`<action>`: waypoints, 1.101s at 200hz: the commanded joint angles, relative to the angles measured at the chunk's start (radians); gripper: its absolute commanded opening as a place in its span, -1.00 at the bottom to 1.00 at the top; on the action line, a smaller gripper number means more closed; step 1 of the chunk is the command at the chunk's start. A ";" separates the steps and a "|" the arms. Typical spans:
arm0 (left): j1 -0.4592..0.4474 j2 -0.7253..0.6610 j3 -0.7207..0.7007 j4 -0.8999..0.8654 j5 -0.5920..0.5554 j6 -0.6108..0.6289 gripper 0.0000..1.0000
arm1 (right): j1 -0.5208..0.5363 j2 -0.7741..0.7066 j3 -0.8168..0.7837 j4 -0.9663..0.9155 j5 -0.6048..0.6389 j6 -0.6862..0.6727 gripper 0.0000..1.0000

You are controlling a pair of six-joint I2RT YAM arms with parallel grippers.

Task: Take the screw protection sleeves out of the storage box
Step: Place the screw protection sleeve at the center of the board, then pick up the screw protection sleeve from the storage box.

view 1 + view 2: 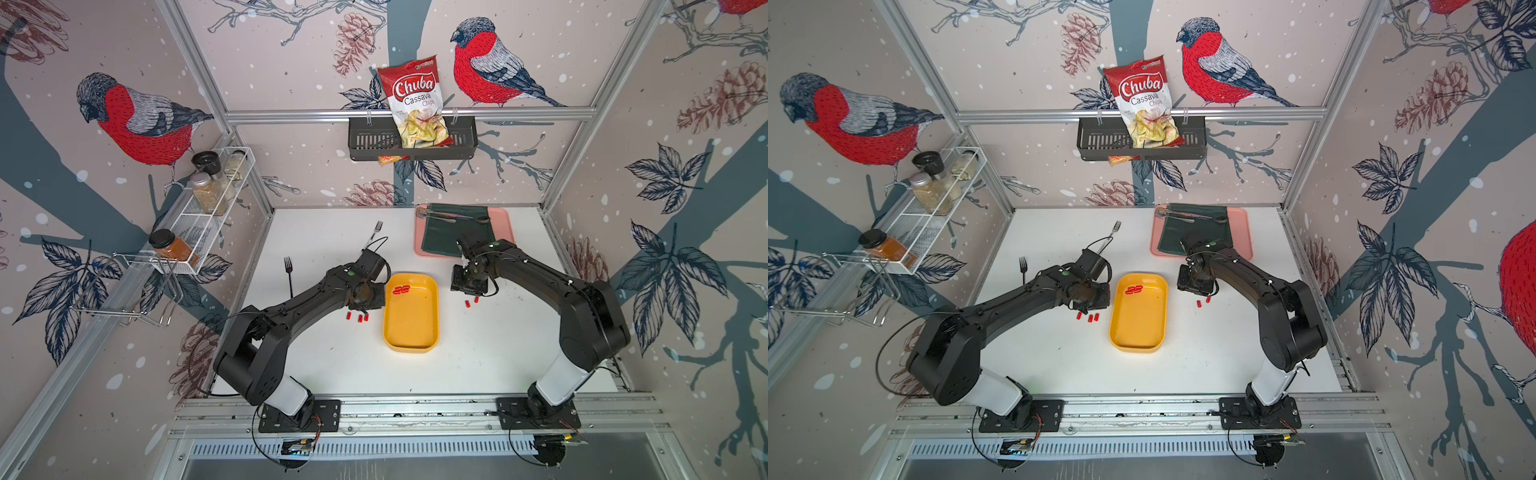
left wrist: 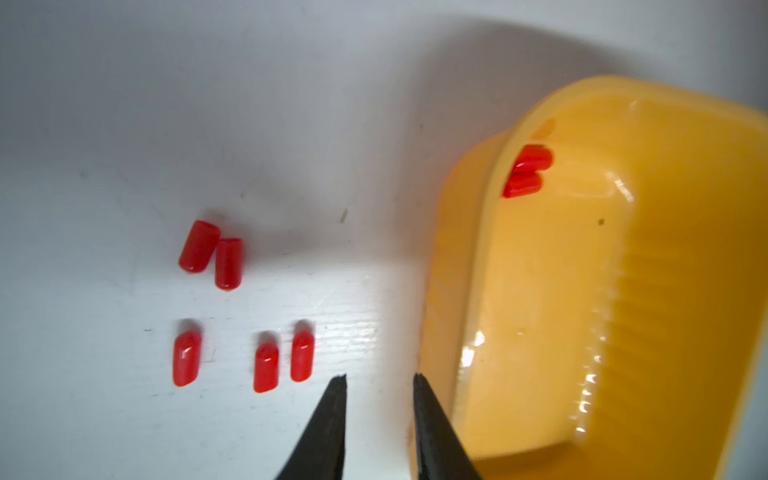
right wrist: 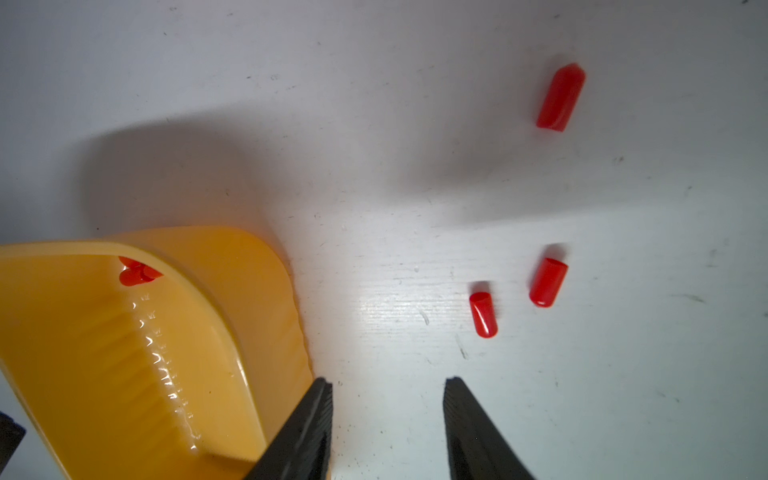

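Red sleeves (image 2: 266, 368) flank the yellow box (image 1: 411, 324); left pincer (image 2: 379, 376) and right pincer (image 3: 389, 380) gape empty.

I am looking at a white bench (image 1: 332, 361) boxed in by walls (image 1: 282, 174) papered with red bullfinches and pinecones. Aluminium rails (image 1: 291, 115) are framing the corners.

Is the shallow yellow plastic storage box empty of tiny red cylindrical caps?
No, a cluster of red caps lies inside the box near one end.

Open table (image 1: 498, 353) — storage box (image 1: 411, 328) midway
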 commanded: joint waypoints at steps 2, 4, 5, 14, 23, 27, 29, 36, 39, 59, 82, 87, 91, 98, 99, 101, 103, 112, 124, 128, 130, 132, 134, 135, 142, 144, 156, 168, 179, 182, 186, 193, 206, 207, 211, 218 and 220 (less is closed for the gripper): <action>-0.026 -0.010 0.064 0.024 0.050 -0.010 -0.36 | 0.002 -0.012 0.020 -0.015 0.002 0.017 -0.03; -0.030 -0.009 0.069 0.030 0.052 -0.009 -0.36 | 0.002 -0.012 0.021 -0.015 0.001 0.017 -0.02; -0.031 -0.009 0.071 0.033 0.053 -0.010 -0.35 | 0.002 -0.013 0.022 -0.015 0.000 0.017 -0.02; -0.047 0.002 0.097 0.053 0.053 -0.002 -0.34 | 0.003 -0.012 0.028 -0.014 -0.007 0.018 -0.03; -0.062 0.021 0.123 0.063 0.048 0.004 -0.34 | 0.004 -0.012 0.037 -0.013 -0.016 0.020 -0.03; -0.066 0.032 0.135 0.065 0.049 0.005 -0.34 | 0.007 -0.012 0.040 -0.012 -0.024 0.019 -0.03; -0.066 0.039 0.140 0.064 0.049 0.005 -0.34 | 0.008 -0.012 0.041 -0.010 -0.027 0.017 -0.03; -0.072 0.057 0.158 0.065 0.056 0.002 -0.34 | 0.015 -0.016 0.047 -0.003 -0.038 0.016 -0.03; -0.073 0.062 0.161 0.068 0.061 0.002 -0.34 | 0.020 -0.019 0.051 0.000 -0.044 0.015 -0.03; -0.074 0.070 0.148 0.112 0.081 -0.021 -0.35 | 0.044 -0.036 0.067 0.040 -0.112 0.017 -0.01; -0.073 0.050 0.123 0.118 0.054 -0.042 -0.39 | 0.055 -0.045 0.075 0.084 -0.210 0.092 0.00; -0.073 0.043 0.114 0.121 0.048 -0.045 -0.39 | 0.055 -0.044 0.078 0.087 -0.222 0.112 0.00; -0.072 0.038 0.107 0.122 0.043 -0.046 -0.39 | 0.057 -0.043 0.082 0.094 -0.236 0.136 -0.01; -0.068 0.029 0.095 0.123 0.040 -0.050 -0.40 | 0.060 -0.042 0.084 0.105 -0.251 0.166 -0.01; -0.067 0.028 0.093 0.123 0.040 -0.050 -0.40 | 0.061 -0.042 0.084 0.109 -0.255 0.171 -0.01; -0.066 0.025 0.090 0.123 0.041 -0.051 -0.40 | 0.061 -0.042 0.083 0.113 -0.262 0.182 -0.01; -0.066 0.022 0.086 0.126 0.042 -0.052 -0.40 | 0.063 -0.042 0.083 0.121 -0.268 0.194 -0.01; -0.061 0.013 0.073 0.132 0.049 -0.048 -0.40 | 0.075 -0.045 0.076 0.153 -0.289 0.248 -0.01; -0.056 0.006 0.065 0.129 0.044 -0.037 -0.40 | 0.094 -0.052 0.053 0.220 -0.321 0.343 -0.01; -0.056 0.003 0.062 0.128 0.038 -0.035 -0.40 | 0.102 -0.057 0.040 0.256 -0.329 0.380 -0.01; -0.056 0.003 0.060 0.126 0.036 -0.035 -0.40 | 0.110 -0.060 0.031 0.280 -0.333 0.404 -0.01; -0.054 0.001 0.058 0.126 0.034 -0.034 -0.40 | 0.111 -0.061 0.028 0.288 -0.335 0.415 -0.01; -0.054 0.000 0.056 0.126 0.033 -0.034 -0.40 | 0.118 -0.063 0.022 0.302 -0.336 0.434 -0.01; -0.054 0.000 0.056 0.125 0.032 -0.034 -0.40 | 0.120 -0.062 0.018 0.309 -0.336 0.442 -0.01; -0.050 -0.004 0.046 0.127 0.030 -0.034 -0.43 | 0.136 -0.065 0.000 0.348 -0.329 0.504 -0.01; -0.049 -0.006 0.043 0.129 0.031 -0.036 -0.43 | 0.142 -0.066 -0.008 0.367 -0.325 0.532 -0.01; -0.047 -0.018 0.017 0.141 0.033 -0.043 -0.45 | 0.166 -0.068 -0.044 0.441 -0.313 0.614 -0.02; -0.048 -0.032 -0.013 0.160 0.037 -0.051 -0.46 | 0.184 -0.064 -0.092 0.510 -0.292 0.711 -0.03; -0.047 -0.043 -0.039 0.180 0.046 -0.060 -0.48 | 0.192 -0.061 -0.139 0.574 -0.280 0.788 -0.05; -0.047 -0.046 -0.045 0.186 0.049 -0.062 -0.50 | 0.195 -0.059 -0.150 0.592 -0.280 0.804 -0.05; -0.047 -0.049 -0.051 0.195 0.053 -0.066 -0.50 | 0.196 -0.058 -0.160 0.611 -0.280 0.820 -0.06; -0.047 -0.053 -0.073 0.211 0.063 -0.070 -0.51 | 0.200 -0.050 -0.172 0.641 -0.273 0.842 -0.06; -0.047 -0.060 -0.095 0.225 0.069 -0.080 -0.52 | 0.203 -0.023 -0.161 0.627 -0.254 0.862 -0.07; -0.047 -0.060 -0.097 0.226 0.070 -0.081 -0.52 | 0.204 -0.021 -0.159 0.627 -0.253 0.866 -0.07; -0.046 -0.062 -0.100 0.228 0.071 -0.084 -0.52 | 0.205 -0.013 -0.157 0.631 -0.250 0.869 -0.08; -0.047 -0.066 -0.107 0.235 0.075 -0.085 -0.53 | 0.208 -0.001 -0.147 0.628 -0.243 0.877 -0.08; -0.047 -0.066 -0.109 0.237 0.077 -0.085 -0.53 | 0.208 0.000 -0.145 0.626 -0.241 0.877 -0.08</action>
